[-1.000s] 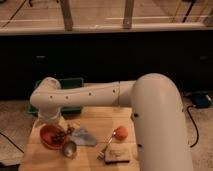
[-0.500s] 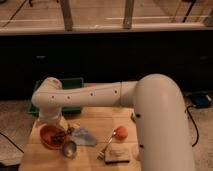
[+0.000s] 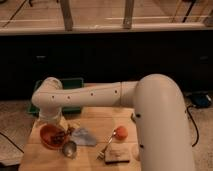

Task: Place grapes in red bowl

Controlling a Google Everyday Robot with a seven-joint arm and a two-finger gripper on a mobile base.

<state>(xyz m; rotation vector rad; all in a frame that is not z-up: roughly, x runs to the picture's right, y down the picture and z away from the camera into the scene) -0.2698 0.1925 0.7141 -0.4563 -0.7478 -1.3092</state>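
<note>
My own arm hides my gripper above the one red bowl; one bunch of grapes sits at its rim.

This looks like a lab or test room rather than a home. A small wooden table stands on a speckled hard floor in front of a long dark counter, with metal posts above it. Cables trail on the floor. The white robot arm fills the right side; its gripper hangs over the table's left end.
</note>
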